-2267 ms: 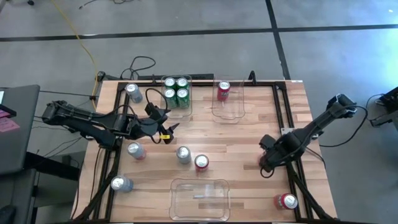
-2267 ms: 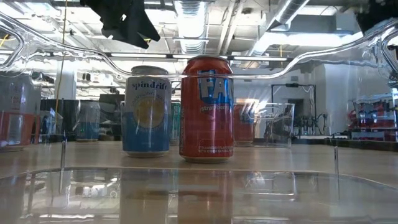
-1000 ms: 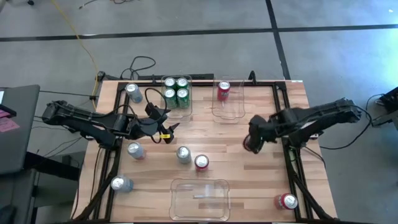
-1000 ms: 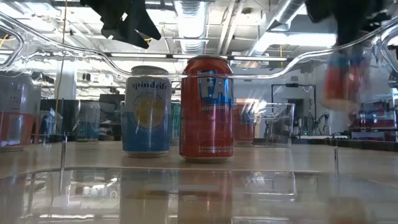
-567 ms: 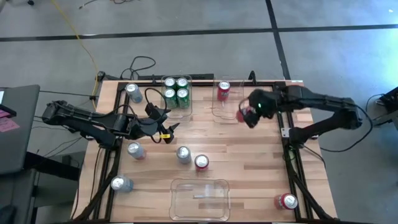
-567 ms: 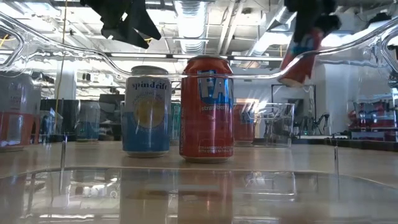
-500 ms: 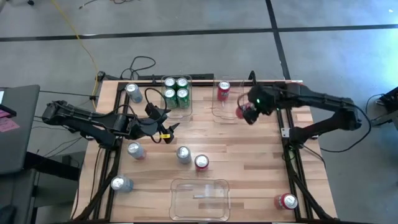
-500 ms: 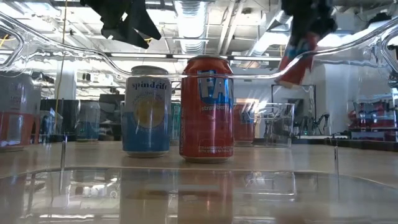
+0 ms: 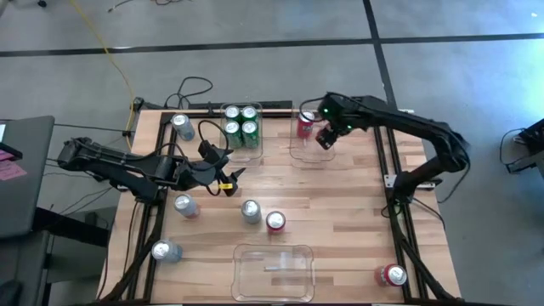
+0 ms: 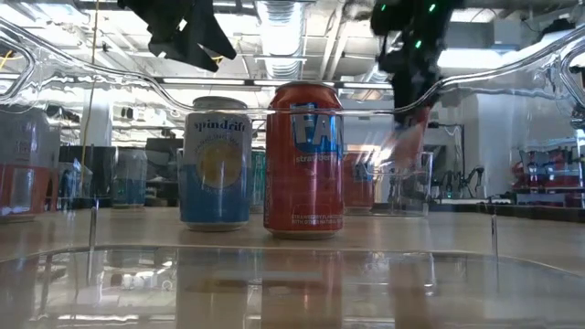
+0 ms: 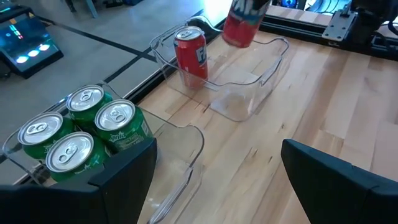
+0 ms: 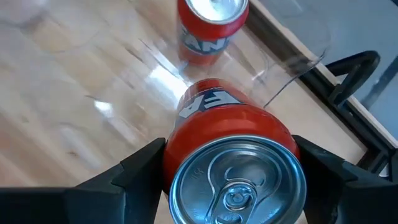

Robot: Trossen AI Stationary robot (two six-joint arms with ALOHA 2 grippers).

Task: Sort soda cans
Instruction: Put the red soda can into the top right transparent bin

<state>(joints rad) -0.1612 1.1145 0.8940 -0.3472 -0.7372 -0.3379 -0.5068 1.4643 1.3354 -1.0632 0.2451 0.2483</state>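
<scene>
My right gripper (image 9: 327, 136) is shut on a red soda can (image 12: 231, 155), held in the air over the clear bin (image 9: 313, 151) at the table's far middle. Another red can (image 9: 305, 124) stands upright in that bin. Several green cans (image 9: 240, 123) stand in the clear bin to its left. My left gripper (image 9: 224, 176) hovers open and holding nothing at the table's left, near the green cans. Silver cans (image 9: 250, 211) and a red can (image 9: 275, 222) stand loose on the wood. My right gripper pinches the red can between its two fingers (image 12: 134, 177), one on each side of the can's wall (image 12: 180, 134) just below the top rim. The fingers slant down from above. The can is lifted clear and hangs tilted (image 10: 407, 137) over the bin.
An empty clear bin (image 9: 274, 272) sits at the near edge. Silver cans stand at the left: (image 9: 181, 126), (image 9: 184, 205), (image 9: 161, 251). A red can (image 9: 393, 274) stands at the near right corner. Black frame rails (image 9: 384, 153) run along the table's sides.
My right gripper has swung from the table's right side toward the far edge and leftward, carrying the red can through the air, turning as it went. It now stands over the bin with the other red can. The can stays lifted clear.
</scene>
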